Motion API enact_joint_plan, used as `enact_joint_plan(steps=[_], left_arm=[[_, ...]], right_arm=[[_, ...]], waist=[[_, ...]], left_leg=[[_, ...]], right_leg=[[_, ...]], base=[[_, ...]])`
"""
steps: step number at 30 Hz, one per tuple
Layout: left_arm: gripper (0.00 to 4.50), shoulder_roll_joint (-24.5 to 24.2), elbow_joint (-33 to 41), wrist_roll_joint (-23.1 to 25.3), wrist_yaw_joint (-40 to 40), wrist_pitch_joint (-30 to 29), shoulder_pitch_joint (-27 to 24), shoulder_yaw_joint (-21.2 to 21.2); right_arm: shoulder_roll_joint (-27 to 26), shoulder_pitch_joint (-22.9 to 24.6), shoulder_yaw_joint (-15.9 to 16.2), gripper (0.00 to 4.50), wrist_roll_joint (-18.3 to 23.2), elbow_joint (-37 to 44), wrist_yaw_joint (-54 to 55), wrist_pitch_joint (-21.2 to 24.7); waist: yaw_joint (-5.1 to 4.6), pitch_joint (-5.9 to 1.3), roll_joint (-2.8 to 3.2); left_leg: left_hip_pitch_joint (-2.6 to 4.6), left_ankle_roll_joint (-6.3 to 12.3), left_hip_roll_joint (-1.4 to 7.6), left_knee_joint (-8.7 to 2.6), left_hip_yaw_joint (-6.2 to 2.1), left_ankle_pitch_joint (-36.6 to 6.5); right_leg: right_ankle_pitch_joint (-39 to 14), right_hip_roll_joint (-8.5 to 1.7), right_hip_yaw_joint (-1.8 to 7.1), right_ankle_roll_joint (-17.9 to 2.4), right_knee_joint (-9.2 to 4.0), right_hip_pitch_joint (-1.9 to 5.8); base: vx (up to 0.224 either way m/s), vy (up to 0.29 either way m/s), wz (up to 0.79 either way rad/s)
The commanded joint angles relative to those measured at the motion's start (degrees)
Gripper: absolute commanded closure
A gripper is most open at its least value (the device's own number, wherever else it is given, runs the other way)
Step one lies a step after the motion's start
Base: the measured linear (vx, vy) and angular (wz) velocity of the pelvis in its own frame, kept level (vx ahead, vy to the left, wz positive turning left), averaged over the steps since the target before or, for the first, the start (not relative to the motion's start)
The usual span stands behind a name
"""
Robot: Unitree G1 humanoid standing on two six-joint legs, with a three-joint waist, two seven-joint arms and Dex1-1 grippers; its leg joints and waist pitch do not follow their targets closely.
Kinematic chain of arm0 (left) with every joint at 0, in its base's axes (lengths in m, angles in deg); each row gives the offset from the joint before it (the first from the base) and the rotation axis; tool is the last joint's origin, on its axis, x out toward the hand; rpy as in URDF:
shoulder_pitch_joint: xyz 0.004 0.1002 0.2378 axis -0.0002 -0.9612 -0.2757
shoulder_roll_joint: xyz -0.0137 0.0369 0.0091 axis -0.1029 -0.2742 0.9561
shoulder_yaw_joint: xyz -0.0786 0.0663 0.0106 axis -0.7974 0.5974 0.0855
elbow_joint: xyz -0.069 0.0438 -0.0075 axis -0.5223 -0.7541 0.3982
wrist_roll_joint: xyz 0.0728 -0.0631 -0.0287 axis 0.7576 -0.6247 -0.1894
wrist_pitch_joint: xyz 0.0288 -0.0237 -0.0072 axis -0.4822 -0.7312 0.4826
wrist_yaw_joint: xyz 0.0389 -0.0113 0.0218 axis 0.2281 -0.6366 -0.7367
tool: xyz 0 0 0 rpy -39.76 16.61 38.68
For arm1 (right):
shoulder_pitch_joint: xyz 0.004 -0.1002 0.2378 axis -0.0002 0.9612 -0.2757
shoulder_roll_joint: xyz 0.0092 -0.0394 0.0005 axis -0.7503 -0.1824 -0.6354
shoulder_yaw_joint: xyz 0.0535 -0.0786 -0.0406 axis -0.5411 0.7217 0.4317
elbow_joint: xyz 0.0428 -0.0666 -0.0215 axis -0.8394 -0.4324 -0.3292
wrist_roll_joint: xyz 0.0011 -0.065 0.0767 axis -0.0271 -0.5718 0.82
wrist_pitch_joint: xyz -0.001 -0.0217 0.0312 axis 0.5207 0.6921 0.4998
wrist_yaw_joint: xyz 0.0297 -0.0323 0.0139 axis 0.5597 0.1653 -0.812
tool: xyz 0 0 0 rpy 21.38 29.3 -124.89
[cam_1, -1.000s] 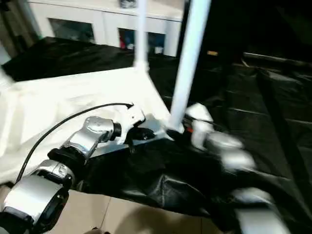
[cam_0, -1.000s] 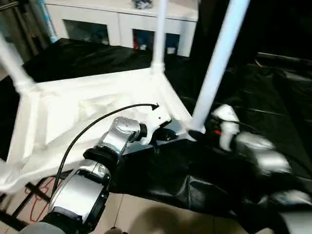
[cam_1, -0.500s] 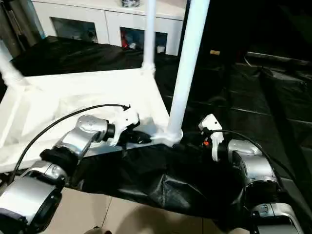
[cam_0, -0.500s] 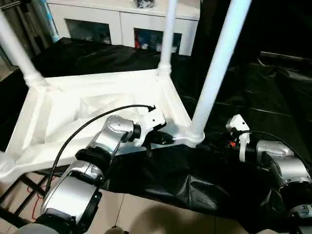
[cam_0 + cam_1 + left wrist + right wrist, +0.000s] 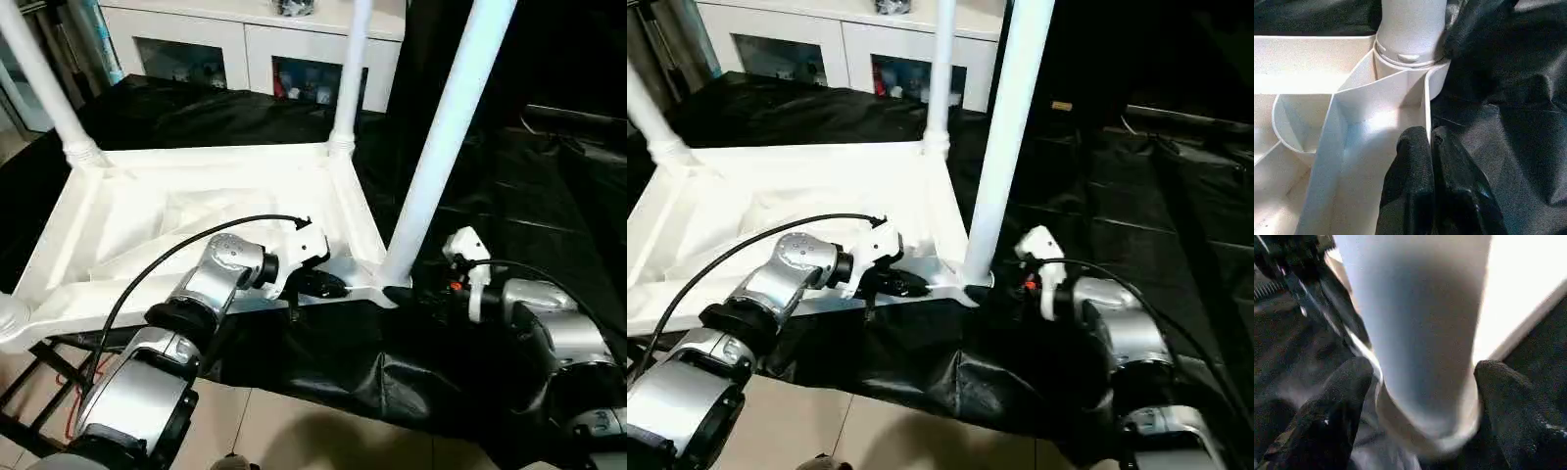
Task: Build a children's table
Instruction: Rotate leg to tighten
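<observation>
The table (image 5: pixel 196 220) is seen upside down on a black sheet (image 5: pixel 549 206), ribbed underside up, with legs standing in its corner sockets; a white cabinet (image 5: pixel 245 44) lies beyond its far edge. At the table's near corner, the nearest leg (image 5: pixel 446 137) rises from its socket. The left gripper (image 5: pixel 1432 147) is set on the thin rim wall just beside that socket, its jaws closed together over the rim's edge. The right gripper (image 5: pixel 1420 382) is held at the foot of the same leg, its jaws apart on either side and not clamped on it. The table is judged to be light, stiff, hollow plastic with smooth, rather slippery surfaces; the long legs would give leverage that could tip or twist it, so hold is best taken low on a leg near its socket, or on the rim close to a corner where the ribs stiffen it. Compared with a second ago, the right gripper has been drawn in from beside the leg to straddle its base, while the left gripper has stayed on the rim.
</observation>
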Motion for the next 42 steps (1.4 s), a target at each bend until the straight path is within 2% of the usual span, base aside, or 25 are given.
enact_joint_plan(steps=[1, 3, 5, 9, 10, 15, 21, 23, 25, 26, 27, 28, 30, 31, 34, 35, 37, 38, 39, 40, 42], left_arm=[[4.5, 0.45, 2.08, -0.52, 1.59, 0.27, -0.24, 1.03], [4.5, 0.35, 2.37, -0.5, 1.66, 0.15, -0.43, 1.02], [4.5, 0.23, 2.69, -0.5, 1.7, 0.02, -0.63, 1.0], [4.5, 0.02, 2.98, -0.49, 1.7, -0.24, -0.86, 0.99], [4.5, -0.12, 3.13, -0.52, 1.69, -0.32, -0.98, 1.02], [4.5, -0.27, 3.24, -0.5, 1.45, -0.44, -1.07, 0.95], [4.5, 0.61, 2.49, -0.51, -2.9, -1.24, -0.55, -0.47], [4.5, 1.38, 1.78, -0.45, -6.22, -2.25, 0.04, -1.39], [4.5, 2.38, 0.63, -0.1, -10.13, -3.1, 0.85, -2.1], [4.5, 2.95, -0.05, 0.22, -12.18, -3.16, 1.27, -2.3], [4.5, 2.95, -0.05, 0.22, -12.18, -3.16, 1.27, -2.3], [4.5, 3.59, -0.71, 0.53, -14.27, -3.39, 1.7, -2.45], [4.5, 5.7, -2.02, 0.97, -19.18, -4.06, 2.88, -2.64], [4.5, 6.0, -2.13, 0.97, -19.7, -4.16, 3.01, -2.66], [4.5, 7.77, -2.36, 1.0, -21.54, -4.32, 3.51, -2.57], [4.5, 8.45, -2.33, 1.07, -21.96, -4.18, 3.58, -2.39], [4.5, 8.54, -2.25, 1.2, -21.84, -3.83, 3.53, -2.15], [4.5, 8.53, -2.3, 1.45, -21.68, -3.4, 3.49, -1.86], [4.5, 8.53, -2.3, 1.45, -21.68, -3.4, 3.49, -1.86], [4.5, 8.38, -2.44, 1.69, -21.56, -2.86, 3.43, -1.53], [4.5, 7.97, -2.46, 1.87, -20.92, -2.39, 3.25, -1.19]], right_arm=[[0.21, -1.07, 0.76, 0.95, -0.12, -0.7, -0.54, -0.23], [0.16, -1.16, 0.88, 1.04, -0.16, -0.83, -0.6, -0.19], [0.15, -1.2, 0.98, 1.32, -0.18, -0.85, -0.69, -0.17], [0.2, -1.34, 1.31, 1.61, -0.23, -1.0, -1.66, 0.31], [0.22, -1.3, 1.53, 1.81, -0.34, -0.96, -2.02, 0.42], [-0.23, -1.05, 1.84, 2.1, -0.1, -0.87, -1.92, 0.51], [-2.21, 0.13, 1.8, 2.18, -0.11, -0.62, 1.15, 1.71], [-3.6, 0.34, 1.46, 2.2, -0.97, -1.34, 4.83, 1.73], [-6.62, -0.41, 0.01, 2.28, -2.78, -4.88, 14.13, 1.22], [-8.27, -1.03, -0.92, 2.32, -3.51, -7.13, 19.35, 0.99], [-8.27, -1.03, -0.92, 2.36, -3.51, -7.13, 19.35, 0.99], [-10.01, -1.67, -2.04, 2.38, -3.72, -9.39, 24.35, 0.9], [-14.8, -3.22, -4.84, 2.4, -3.11, -13.57, 35.42, 0.83], [-15.42, -3.43, -5.2, 2.43, -2.96, -14.02, 36.68, 0.85], [-18.92, -5.0, -6.5, 2.43, -3.08, -16.67, 42.53, -0.89], [-20.34, -5.66, -6.81, 2.08, -3.18, -17.71, 43.7, -2.42], [-20.77, -5.83, -6.6, 1.73, -3.18, -17.85, 43.27, -2.79], [-20.99, -5.93, -6.22, 1.73, -3.26, -17.7, 42.25, -3.23], [-20.99, -5.93, -6.22, 1.73, -3.26, -17.7, 42.25, -3.23], [-21.12, -6.14, -5.83, 1.48, -3.46, -17.73, 41.45, -3.74], [-20.55, -6.25, -4.97, 1.33, -4.24, -17.51, 40.33, -4.31]], waist=[[-0.12, -3.84, -0.11], [0.03, -3.9, -0.26], [0.07, -3.94, -0.37], [0.07, -3.87, -0.45], [0.09, -3.88, -0.42], [0.04, -3.83, -0.45], [-0.17, -3.7, -0.42], [-0.39, -3.58, -0.46], [-0.7, -3.45, -0.51], [-1.13, -3.41, -0.39], [-1.25, -3.45, -0.37], [-1.45, -3.44, -0.41], [-2.28, -3.44, -0.21], [-2.69, -3.45, 0.05], [-3.11, -3.51, -0.12], [-3.29, -3.51, -0.02], [-3.37, -3.55, -0.07], [-3.38, -3.56, -0.22], [-3.28, -3.62, -0.13], [-3.22, -3.67, -0.12], [-3.24, -3.66, -0.3]], left_leg=[[0.93, 3.85, 2.31, -3.65, -0.92, -11.2], [0.8, 4.07, 2.29, -3.57, -0.89, -9.99], [0.75, 4.35, 2.25, -3.52, -0.86, -9.43], [0.75, 4.36, 2.22, -3.54, -0.85, -9.73], [0.71, 4.27, 2.22, -3.53, -0.86, -9.87], [0.76, 3.96, 2.16, -3.54, -0.85, -10.35], [0.81, 3.54, 2.17, -3.65, -0.91, -11.2], [0.84, 2.91, 2.09, -3.72, -0.96, -12.25], [1.12, 1.71, 1.89, -3.88, -1.17, -13.99], [0.83, 1.02, 1.9, -4.04, -1.33, -14.5], [1.05, 0.69, 1.81, -4.08, -1.36, -14.92], [1.09, 0.51, 1.81, -4.09, -1.4, -15.23], [1.0, 0.12, 1.84, -4.21, -1.5, -16.27], [1.13, -0.54, 1.8, -4.25, -1.48, -16.92], [1.24, -0.45, 1.72, -4.22, -1.53, -17.85], [1.09, -0.22, 1.73, -4.25, -1.53, -18.01], [1.05, 0.22, 1.74, -4.28, -1.52, -18.08], [1.08, 0.49, 1.75, -4.25, -1.44, -17.94], [1.06, 0.75, 1.8, -4.22, -1.41, -17.35], [0.92, 1.13, 1.77, -4.2, -1.36, -16.6], [0.89, 1.45, 1.78, -4.19, -1.3, -16.17]], right_leg=[[-9.81, -3.76, 3.04, -13.6, -4.24, 3.04], [-7.99, -3.77, 3.11, -13.93, -3.97, 3.17], [-7.35, -3.82, 3.1, -14.06, -3.89, 3.23], [-8.13, -3.78, 3.07, -13.85, -3.96, 3.21], [-8.82, -3.86, 3.08, -13.64, -4.02, 3.25], [-10.03, -3.8, 3.09, -13.13, -4.16, 3.15], [-11.73, -3.82, 3.1, -12.61, -4.35, 2.99], [-13.89, -3.83, 3.11, -12.0, -4.56, 2.92], [-18.68, -3.96, 3.03, -10.7, -5.2, 2.75], [-20.46, -4.08, 3.08, -9.98, -5.22, 2.68], [-21.34, -3.96, 2.95, -9.64, -5.44, 2.64], [-21.71, -3.94, 2.98, -9.33, -5.54, 2.62], [-20.62, -3.8, 3.03, -9.8, -5.43, 2.52], [-20.79, -3.76, 3.1, -9.89, -5.46, 2.24], [-20.98, -3.75, 3.05, -9.76, -5.64, 2.31], [-20.38, -3.82, 3.08, -9.84, -5.7, 2.3], [-19.31, -3.68, 3.09, -10.09, -5.57, 2.44], [-18.82, -3.66, 3.15, -10.27, -5.58, 2.41], [-17.45, -3.67, 3.19, -10.77, -5.4, 2.5], [-16.08, -3.71, 3.19, -11.07, -5.27, 2.65], [-15.28, -3.65, 3.18, -11.31, -5.16, 2.66]], base=[[0.0, 0.0, 0.0], [0.0, 0.0, 0.0], [0.0, 0.0, 0.0], [0.0, 0.0, 0.0], [0.0, 0.0, 0.0], [0.0, 0.0, 0.0], [0.0, 0.0, 0.0], [0.0, 0.0, 0.0], [0.0, 0.0, 0.0], [0.0, 0.0, 0.0], [0.0, 0.0, 0.0], [0.0, 0.0, 0.0], [0.0, 0.0, 0.0], [0.0, 0.0, 0.0], [0.0, 0.0, 0.0], [0.0, 0.0, 0.0], [0.0, 0.0, 0.0], [0.0, 0.0, 0.0], [0.0, 0.0, 0.0], [0.0, 0.0, 0.0], [0.0, 0.0, 0.0]])
